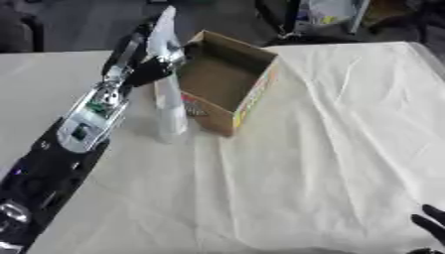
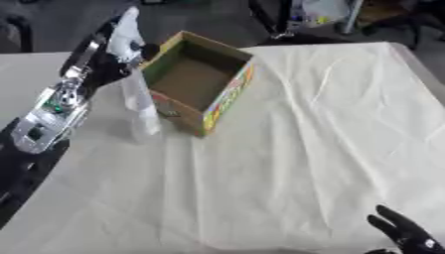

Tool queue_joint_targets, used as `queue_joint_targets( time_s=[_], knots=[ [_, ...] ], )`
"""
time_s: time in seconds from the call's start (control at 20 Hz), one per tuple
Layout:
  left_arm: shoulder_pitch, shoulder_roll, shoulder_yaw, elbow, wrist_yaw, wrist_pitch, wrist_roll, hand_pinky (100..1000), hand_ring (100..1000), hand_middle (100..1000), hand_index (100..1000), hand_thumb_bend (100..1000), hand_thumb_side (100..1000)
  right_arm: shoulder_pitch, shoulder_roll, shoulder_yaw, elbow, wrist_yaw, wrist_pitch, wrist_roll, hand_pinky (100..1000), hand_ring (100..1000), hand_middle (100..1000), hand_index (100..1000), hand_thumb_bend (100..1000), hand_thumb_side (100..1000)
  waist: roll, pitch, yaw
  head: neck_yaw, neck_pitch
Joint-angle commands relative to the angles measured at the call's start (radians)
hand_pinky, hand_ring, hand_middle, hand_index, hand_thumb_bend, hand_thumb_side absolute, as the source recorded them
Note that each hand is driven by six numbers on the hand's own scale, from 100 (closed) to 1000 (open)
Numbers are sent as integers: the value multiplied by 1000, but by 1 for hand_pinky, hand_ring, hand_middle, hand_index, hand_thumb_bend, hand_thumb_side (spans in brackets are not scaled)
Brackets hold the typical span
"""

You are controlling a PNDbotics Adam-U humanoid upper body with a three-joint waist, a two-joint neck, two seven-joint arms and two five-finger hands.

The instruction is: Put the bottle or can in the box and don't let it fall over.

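**Left hand at the top of a clear bottle beside the open box**

The left arm (image 1: pixel 83 124) comes in from the lower left and runs up across the table. Its black links give way to a silver and green forearm section. The left hand (image 1: pixel 149 54) is at the far end of the arm, at the upper part of a tall clear bottle (image 1: pixel 170 111). The dark fingers look curled round the bottle's neck, though blur hides exactly how they lie.

The bottle stands upright on the white cloth (image 1: pixel 330 149), with its base on the table. It is just beside the near left wall of the cardboard box (image 1: pixel 228 74) and outside it. Its pale top rises above the hand, higher than the box rim.

The box lies open with its mouth up. Its inside is brown and bare, and its right outer face is printed in bright colours. That box wall is the only thing between the bottle and the inside of the box.

To the right, the creased cloth covers the rest of the table. Dark chair legs and other blurred shapes show along the far edge.

The right hand (image 2: pixel 404 233) hovers at the lower right corner with its fingers spread and pointing up, holding nothing. The right eye view shows most of this hand. The left eye view catches only its fingertips at the frame edge.
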Motion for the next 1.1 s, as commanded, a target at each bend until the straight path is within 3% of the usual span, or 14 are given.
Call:
queue_joint_targets(
  time_s=[0.05, 1.1],
  knots=[
    [-20, 34, 1, -8, -1, -1, -9, 938, 1000, 762, 962, 708, 545, -1, 1, 5, -9, 2, -9, 6, 666, 1000, 1000, 1000, 100, 470, -1, -6, 0, 3, -13],
    [-51, 40, -21, 22, -16, -6, -52, 937, 1000, 755, 960, 688, 553, -1, 3, 9, -10, 3, -10, 6, 667, 1000, 1000, 1000, 100, 470, -2, -2, -4, 6, -15]
  ],
)
